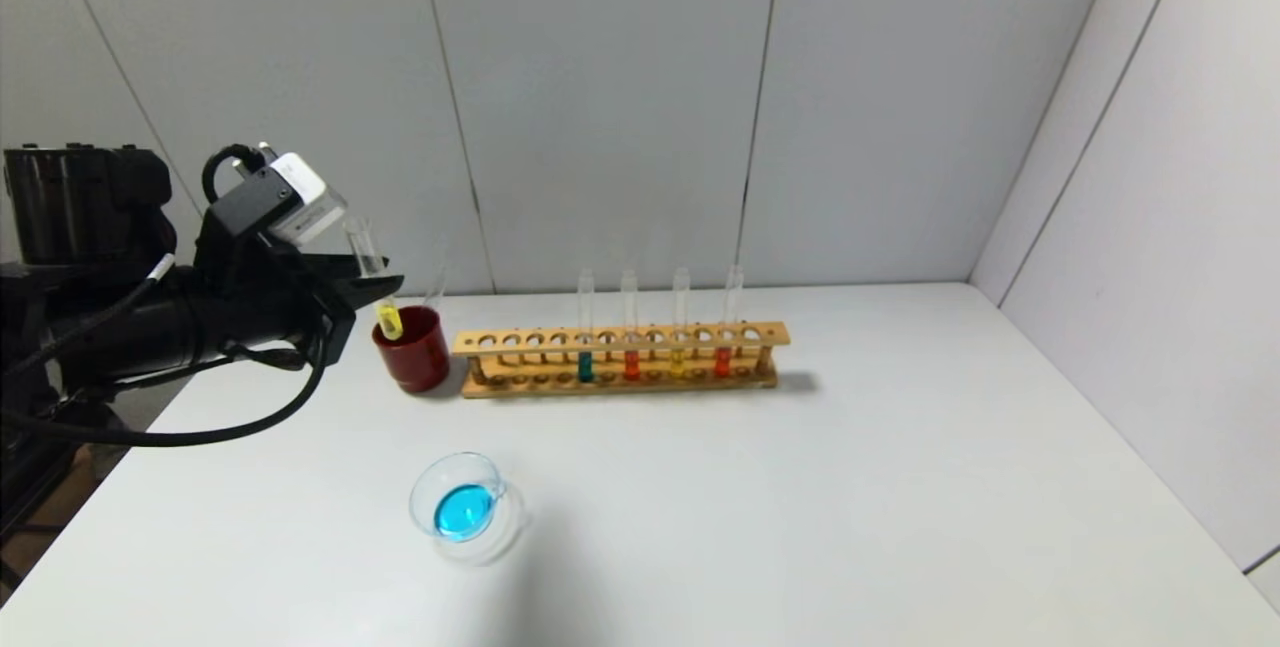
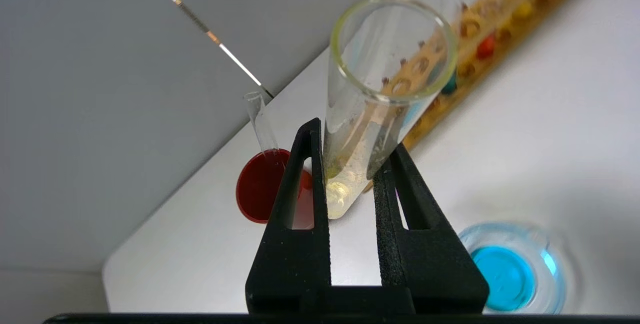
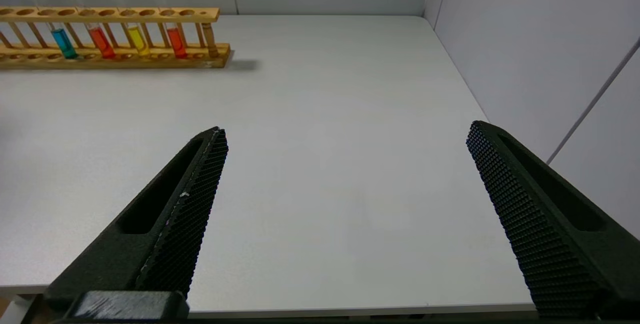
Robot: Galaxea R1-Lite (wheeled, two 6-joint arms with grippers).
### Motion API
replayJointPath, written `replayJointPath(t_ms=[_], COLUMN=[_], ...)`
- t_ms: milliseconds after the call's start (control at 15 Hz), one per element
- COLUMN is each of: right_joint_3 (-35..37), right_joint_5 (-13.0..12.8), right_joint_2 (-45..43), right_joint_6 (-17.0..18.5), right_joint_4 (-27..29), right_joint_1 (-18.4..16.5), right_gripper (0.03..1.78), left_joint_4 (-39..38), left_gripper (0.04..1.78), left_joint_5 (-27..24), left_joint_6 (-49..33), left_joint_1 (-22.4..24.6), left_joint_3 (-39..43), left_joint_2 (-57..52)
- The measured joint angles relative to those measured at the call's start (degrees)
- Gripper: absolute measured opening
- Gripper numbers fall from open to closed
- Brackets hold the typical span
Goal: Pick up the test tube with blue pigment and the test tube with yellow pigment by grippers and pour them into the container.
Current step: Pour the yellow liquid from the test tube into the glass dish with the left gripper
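Observation:
My left gripper is shut on the test tube with yellow pigment, holding it nearly upright, mouth up, in the air beside the dark red cup. In the left wrist view the black fingers clamp the tube, with pale yellow liquid at its bottom. The container, a clear glass dish, holds bright blue liquid at the table's front left and also shows in the left wrist view. A tube with cyan-blue liquid is in view. My right gripper is open and empty over the table's right front.
An empty clear tube leans in the red cup. A wooden rack at the back holds cyan-blue, orange-red, yellow and orange-red tubes. Grey wall panels stand behind the table and to its right.

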Motion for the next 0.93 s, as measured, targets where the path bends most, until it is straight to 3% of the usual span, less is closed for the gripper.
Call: replayJointPath(t_ms=[333, 533, 933], right_joint_3=[0.00, 0.00, 0.00], right_joint_5=[0.00, 0.00, 0.02], right_joint_2=[0.00, 0.00, 0.00], right_joint_6=[-0.02, 0.00, -0.02], right_joint_4=[0.02, 0.02, 0.00], right_joint_1=[0.02, 0.02, 0.00], right_gripper=[1.75, 1.75, 1.75], left_joint_4=[13.29, 16.04, 16.26], left_gripper=[0.30, 0.30, 0.30], left_joint_5=[-1.00, 0.44, 0.24], left_joint_6=[28.16, 42.52, 58.89], left_joint_1=[5.55, 6.29, 5.74], left_joint_3=[-0.55, -2.86, -3.12], left_joint_2=[1.89, 3.77, 5.14])
